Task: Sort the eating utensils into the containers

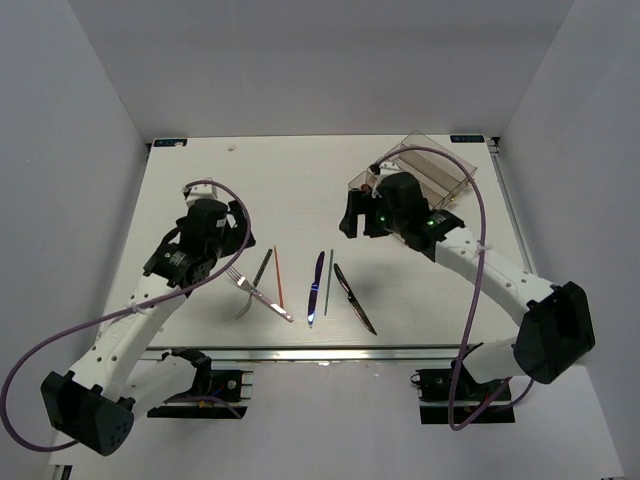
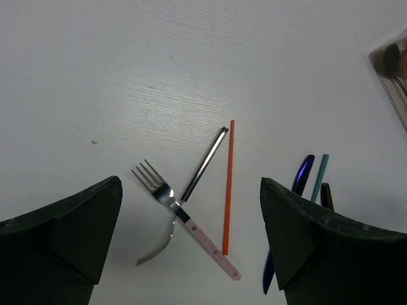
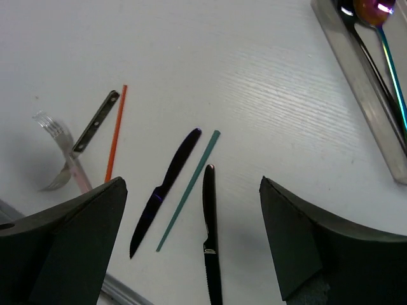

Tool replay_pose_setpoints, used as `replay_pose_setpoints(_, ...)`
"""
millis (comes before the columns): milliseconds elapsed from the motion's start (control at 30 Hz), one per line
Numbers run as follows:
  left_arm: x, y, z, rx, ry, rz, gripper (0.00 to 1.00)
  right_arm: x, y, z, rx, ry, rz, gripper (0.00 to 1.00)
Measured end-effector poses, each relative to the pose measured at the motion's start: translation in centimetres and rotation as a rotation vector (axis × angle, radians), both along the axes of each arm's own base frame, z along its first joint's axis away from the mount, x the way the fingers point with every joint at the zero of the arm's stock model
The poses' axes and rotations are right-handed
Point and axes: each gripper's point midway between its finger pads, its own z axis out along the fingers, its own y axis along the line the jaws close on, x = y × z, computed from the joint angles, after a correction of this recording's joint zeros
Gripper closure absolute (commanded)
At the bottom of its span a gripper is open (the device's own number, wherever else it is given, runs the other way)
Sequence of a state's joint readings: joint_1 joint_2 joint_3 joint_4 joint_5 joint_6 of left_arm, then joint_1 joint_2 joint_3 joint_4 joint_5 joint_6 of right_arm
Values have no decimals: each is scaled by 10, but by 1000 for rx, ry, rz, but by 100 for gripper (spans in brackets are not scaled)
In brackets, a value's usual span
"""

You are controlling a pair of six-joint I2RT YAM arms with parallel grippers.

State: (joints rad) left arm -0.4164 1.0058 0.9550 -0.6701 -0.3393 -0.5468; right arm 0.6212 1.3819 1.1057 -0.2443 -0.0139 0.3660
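Several eating utensils lie in a loose row at the table's front middle. They are a silver fork point(image 1: 262, 297) point(image 2: 160, 189) with a pale pink handle, a dark-handled utensil point(image 1: 262, 268) point(image 2: 205, 164), an orange chopstick point(image 1: 278, 277) point(image 2: 227, 187), a blue knife point(image 1: 316, 288) point(image 3: 166, 184), a green chopstick point(image 1: 329, 282) point(image 3: 189, 189) and a dark knife point(image 1: 354, 298) point(image 3: 210, 229). The clear container tray point(image 1: 425, 165) point(image 3: 359, 67) sits at the back right and holds a shiny spoon point(image 3: 375, 9). My left gripper point(image 1: 243, 230) point(image 2: 191, 183) hovers open above the fork. My right gripper point(image 1: 348, 215) point(image 3: 193, 183) hangs open over the knives, holding nothing.
A curved silver piece point(image 2: 156, 248) lies under the fork's handle. The table's front edge runs just below the utensils. White walls close in the left and right sides.
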Motion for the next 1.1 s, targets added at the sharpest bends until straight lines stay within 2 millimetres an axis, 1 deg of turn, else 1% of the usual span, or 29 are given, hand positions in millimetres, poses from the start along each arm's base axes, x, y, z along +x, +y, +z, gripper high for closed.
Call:
replay_pose_setpoints(33, 0, 5, 2, 13, -9, 19, 2, -3, 0, -7, -17, 26, -24, 11)
replay_pose_setpoints(67, -1, 11, 5, 30, -23, 42, 2, -5, 6, -10, -35, 29, -42, 11)
replay_pose_setpoints(133, -2, 21, 13, 51, -58, 78, 2, -17, 31, -14, -55, 34, -37, 11)
replay_pose_setpoints(200, -5, 31, 21, 63, -108, 113, 2, -35, 51, -24, -83, 44, -34, 20)
replay_pose_setpoints(267, -10, 40, 21, 78, -136, 145, 2, -53, 61, -38, -117, 76, -41, 30)
replay_pose_setpoints(300, -13, 44, 20, 86, -141, 156, 2, -58, 62, -45, -130, 92, -51, 31)
replay_pose_setpoints(333, -15, 48, 18, 96, -141, 167, 2, -61, 60, -57, -164, 113, -81, 31)
replay_pose_setpoints(433, -17, 52, 14, 115, -137, 183, 2, -64, 53, -91, -286, 171, -160, 34)
replay_pose_setpoints(500, -17, 53, 13, 119, -135, 184, 2, -62, 53, -112, -367, 205, -197, 37)
replay_pose_setpoints(533, -17, 53, 12, 120, -135, 184, 2, -62, 54, -120, -393, 216, -207, 40)
replay_pose_setpoints(600, -18, 53, 11, 122, -133, 182, 2, -63, 57, -135, -427, 237, -215, 42)
replay_pose_setpoints(633, -18, 54, 11, 123, -133, 181, 2, -65, 56, -142, -444, 249, -216, 45)
replay_pose_setpoints(700, -19, 54, 12, 123, -138, 180, 2, -68, 54, -150, -465, 267, -221, 46)
replay_pose_setpoints(733, -19, 54, 13, 121, -142, 179, 2, -70, 54, -154, -474, 273, -223, 49)
replay_pose_setpoints(800, -19, 53, 15, 118, -149, 176, 2, -71, 53, -157, -482, 280, -226, 52)
replay_pose_setpoints(833, -19, 53, 16, 117, -150, 174, 2, -71, 53, -157, -482, 282, -227, 57)
replay_pose_setpoints(900, -19, 53, 16, 117, -150, 169, 2, -71, 55, -158, -477, 285, -226, 60)
replay_pose_setpoints(1000, -19, 51, 15, 114, -148, 163, 2, -71, 58, -161, -467, 295, -221, 62)
replay_pose_setpoints(1100, -19, 51, 15, 114, -147, 159, 2, -70, 61, -169, -462, 310, -218, 64)
